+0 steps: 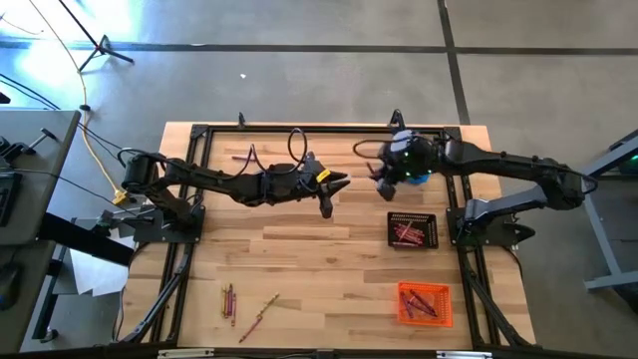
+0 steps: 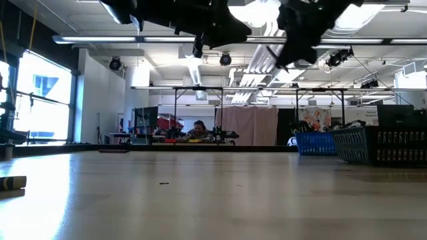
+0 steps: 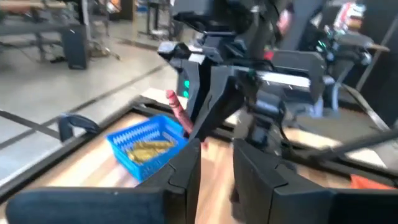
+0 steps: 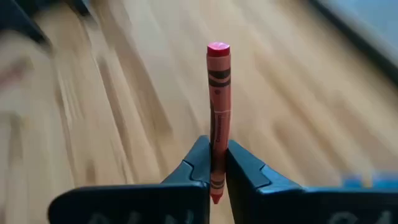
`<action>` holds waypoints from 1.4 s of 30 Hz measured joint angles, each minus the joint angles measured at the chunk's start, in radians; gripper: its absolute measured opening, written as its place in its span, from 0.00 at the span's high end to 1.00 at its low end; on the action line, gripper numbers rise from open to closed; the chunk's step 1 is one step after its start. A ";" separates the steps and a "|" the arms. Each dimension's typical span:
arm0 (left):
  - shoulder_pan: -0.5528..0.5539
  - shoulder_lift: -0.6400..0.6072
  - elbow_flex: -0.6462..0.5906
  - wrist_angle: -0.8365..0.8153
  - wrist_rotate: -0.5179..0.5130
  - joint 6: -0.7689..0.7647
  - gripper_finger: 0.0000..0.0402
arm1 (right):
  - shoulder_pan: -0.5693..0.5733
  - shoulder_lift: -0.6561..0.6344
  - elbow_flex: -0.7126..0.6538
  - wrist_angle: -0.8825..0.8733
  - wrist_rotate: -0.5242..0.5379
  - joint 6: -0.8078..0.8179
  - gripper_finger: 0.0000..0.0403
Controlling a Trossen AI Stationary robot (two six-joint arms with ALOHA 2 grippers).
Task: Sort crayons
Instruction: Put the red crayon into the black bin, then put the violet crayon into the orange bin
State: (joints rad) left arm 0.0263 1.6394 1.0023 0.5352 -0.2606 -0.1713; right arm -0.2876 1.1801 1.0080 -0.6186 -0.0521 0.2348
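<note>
Red wax crayon (image 4: 218,118) with a black-printed paper wrapper: we log it first, upright in the centre of the right wrist view, pinched near its lower end between the dark fingers of the right gripper (image 4: 217,169).

Right gripper, high view (image 1: 385,187): upper centre-right of the frame, above the pale wooden slatted table (image 1: 319,259).

Left gripper (image 1: 328,204): just left of centre in the high view, close to the right one; we see its fingers (image 3: 186,177) spread apart with nothing between them.

Blue plastic mesh basket (image 3: 147,146) with yellow crayons (image 3: 149,148): left of centre in the left wrist view.

Black mesh basket (image 1: 413,230) with reddish crayons: right of centre, high view.

Orange mesh basket (image 1: 425,304) with crayons: lower right.

Loose crayons (image 1: 230,302): lower left of the table; we note more (image 1: 245,157) near the upper left edge.
</note>
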 joint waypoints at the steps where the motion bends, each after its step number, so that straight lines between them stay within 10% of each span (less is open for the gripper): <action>1: -0.001 0.000 0.000 -0.012 0.012 0.000 0.80 | 0.013 0.000 0.011 -0.077 0.001 0.020 0.97; 9: -0.001 0.000 0.000 -0.080 0.079 -0.035 0.79 | 0.194 -0.030 -0.093 -0.373 -0.001 0.265 0.97; 25: -0.001 -0.012 0.000 -0.220 0.148 -0.056 0.79 | 0.369 -0.037 -0.223 -0.376 0.015 0.465 0.82; 32: -0.007 -0.111 0.001 -0.759 0.246 -0.205 0.79 | 0.368 -0.037 -0.197 -0.364 -0.012 0.446 0.77; 42: -0.291 -0.159 0.000 -1.463 0.417 -0.861 0.79 | 0.366 -0.037 -0.181 -0.227 -0.009 0.287 0.76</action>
State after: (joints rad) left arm -0.2645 1.4807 1.0019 -0.9273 0.1568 -1.0326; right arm 0.0788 1.1427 0.8272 -0.8456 -0.0608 0.5218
